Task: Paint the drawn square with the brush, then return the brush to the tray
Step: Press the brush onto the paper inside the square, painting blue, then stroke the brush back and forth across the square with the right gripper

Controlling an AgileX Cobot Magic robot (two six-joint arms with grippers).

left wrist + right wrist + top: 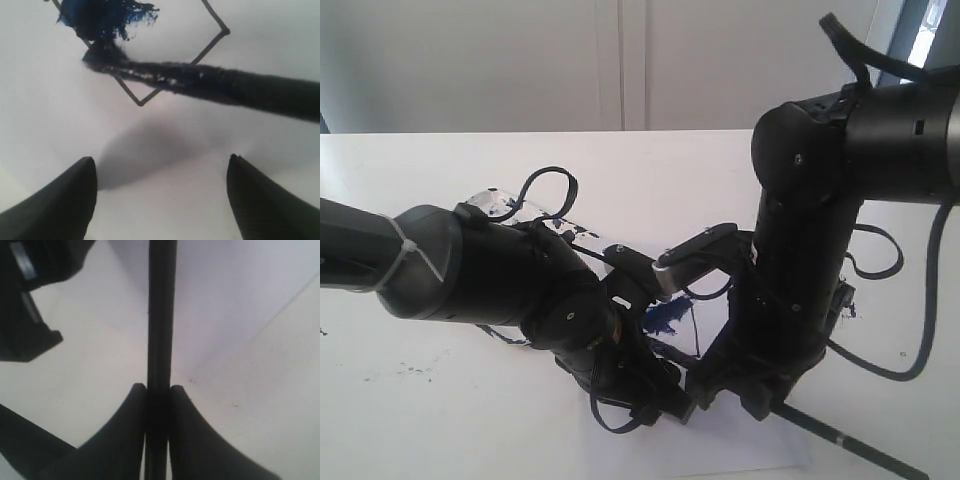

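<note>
Brush tip points toward square.

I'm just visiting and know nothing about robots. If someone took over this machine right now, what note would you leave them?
Right gripper: jaws shut on the brush, whose tip is at the drawn square.
Left gripper: jaws open, empty, over the paper beside the square.
Tray: behind the left arm, mostly hidden.
Done: one corner painted blue.
Left: fill the rest, then return the brush to the tray.
</note>
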